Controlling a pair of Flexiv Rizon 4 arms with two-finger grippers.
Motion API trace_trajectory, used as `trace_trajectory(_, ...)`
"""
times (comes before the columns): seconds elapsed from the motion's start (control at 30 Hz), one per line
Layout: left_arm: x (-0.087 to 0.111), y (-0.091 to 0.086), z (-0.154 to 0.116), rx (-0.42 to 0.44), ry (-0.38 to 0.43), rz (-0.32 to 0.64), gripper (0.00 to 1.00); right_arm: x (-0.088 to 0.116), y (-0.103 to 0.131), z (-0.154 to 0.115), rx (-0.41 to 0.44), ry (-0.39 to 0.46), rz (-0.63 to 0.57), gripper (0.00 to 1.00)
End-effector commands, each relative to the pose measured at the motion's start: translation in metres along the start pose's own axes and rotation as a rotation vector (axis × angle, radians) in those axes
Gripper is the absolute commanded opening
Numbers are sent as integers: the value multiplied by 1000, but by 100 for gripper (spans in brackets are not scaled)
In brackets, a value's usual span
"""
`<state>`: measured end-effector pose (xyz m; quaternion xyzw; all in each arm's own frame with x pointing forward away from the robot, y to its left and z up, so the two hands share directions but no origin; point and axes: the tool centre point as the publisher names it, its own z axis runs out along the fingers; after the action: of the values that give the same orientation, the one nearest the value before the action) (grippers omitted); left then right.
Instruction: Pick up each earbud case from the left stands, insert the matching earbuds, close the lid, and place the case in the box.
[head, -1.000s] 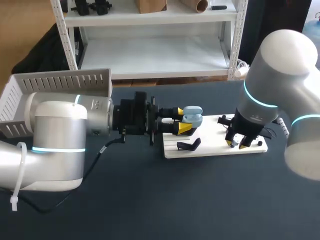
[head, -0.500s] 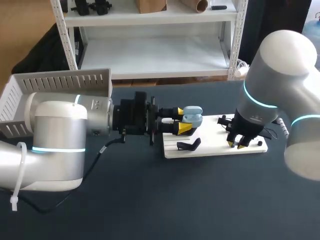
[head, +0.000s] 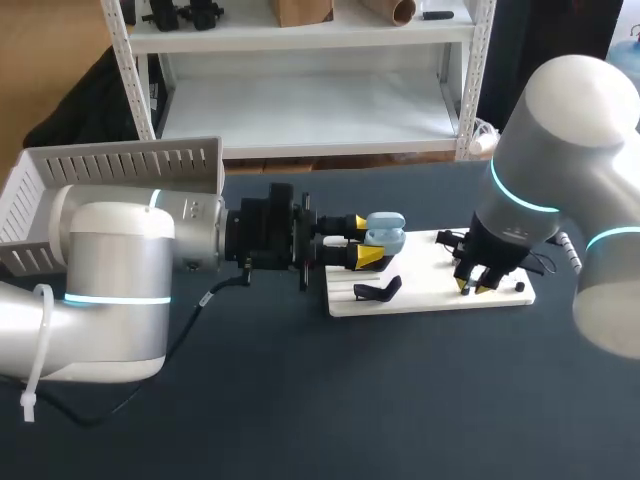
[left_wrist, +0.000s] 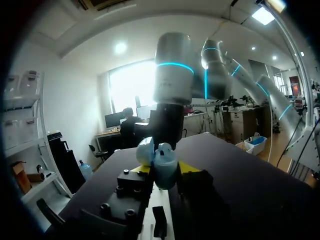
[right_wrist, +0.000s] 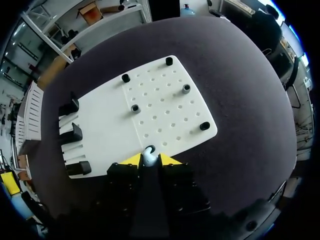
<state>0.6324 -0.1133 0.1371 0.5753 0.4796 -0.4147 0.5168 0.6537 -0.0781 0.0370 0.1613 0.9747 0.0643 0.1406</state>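
A light blue earbud case (head: 386, 233) with its lid up hangs above the left end of the white board (head: 430, 292), and my left gripper (head: 362, 240) is shut on it from the side. In the left wrist view the case (left_wrist: 161, 161) sits between the two yellow tips. My right gripper (head: 474, 286) points down at the board's front right part. In the right wrist view a small pale earbud (right_wrist: 149, 154) is pinched between its yellow fingertips (right_wrist: 132, 160), right at the board's near edge (right_wrist: 165, 150).
Three black case stands (right_wrist: 74, 133) line the board's left end; one shows in the head view (head: 378, 290). Several short black pegs (right_wrist: 186, 88) stand on the perforated part. A white slatted box (head: 110, 168) sits at the table's back left.
My right gripper's fingers have drawn together onto the earbud on the board. The left arm and the case have not moved.
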Motion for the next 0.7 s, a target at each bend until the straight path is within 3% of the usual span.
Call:
trace_trajectory(0.03,1,0,0,-1,-3,2,0,4,-6,-14,-10,-13,2,0)
trace_trajectory(0.37,1,0,0,-1,-3,2,0,-12,-18,-47,-27,-44,69,0)
trace_trajectory(0.7,1,0,0,-1,-3,2,0,-19,12,-117,36,-42,-2,0)
